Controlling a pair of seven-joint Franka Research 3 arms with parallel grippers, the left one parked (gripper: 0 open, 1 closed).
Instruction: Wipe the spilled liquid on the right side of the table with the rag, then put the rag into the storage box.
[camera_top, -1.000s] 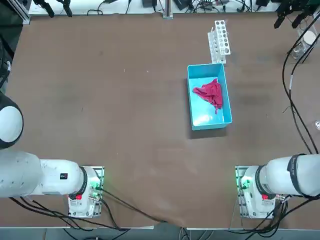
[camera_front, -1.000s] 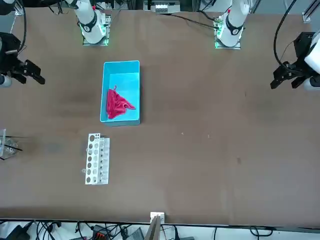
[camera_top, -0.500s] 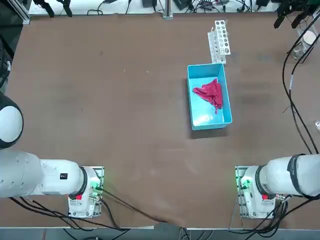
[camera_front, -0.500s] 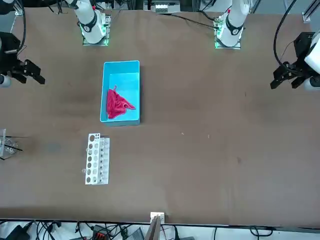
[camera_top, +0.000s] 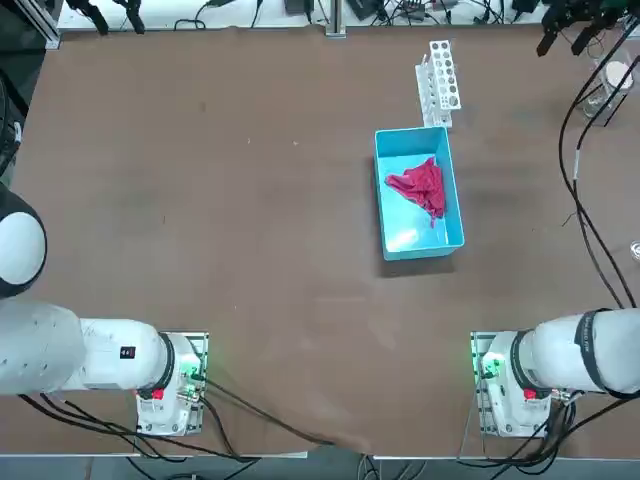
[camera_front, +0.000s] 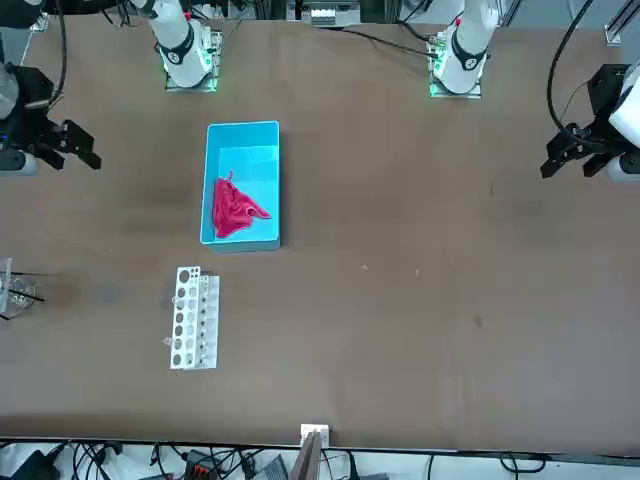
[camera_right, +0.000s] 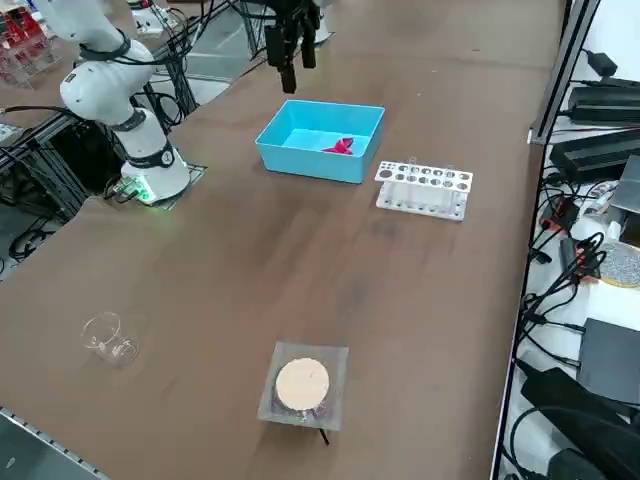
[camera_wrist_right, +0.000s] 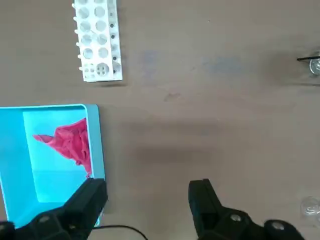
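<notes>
1 rag (camera_top: 420, 187) in storage box (camera_top: 405, 238), left of open right tool (camera_wrist_right: 149, 183).

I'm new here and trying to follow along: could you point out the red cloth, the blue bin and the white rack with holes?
Red cloth (camera_top: 424, 187): top view, its bunched middle.
Blue bin (camera_front: 207, 188): front view, its side rim.
White rack (camera_right: 424, 190): right side view, its holed body.

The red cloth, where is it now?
The rag lies inside the blue bin, right of centre in the top view, just below the white rack.
</notes>
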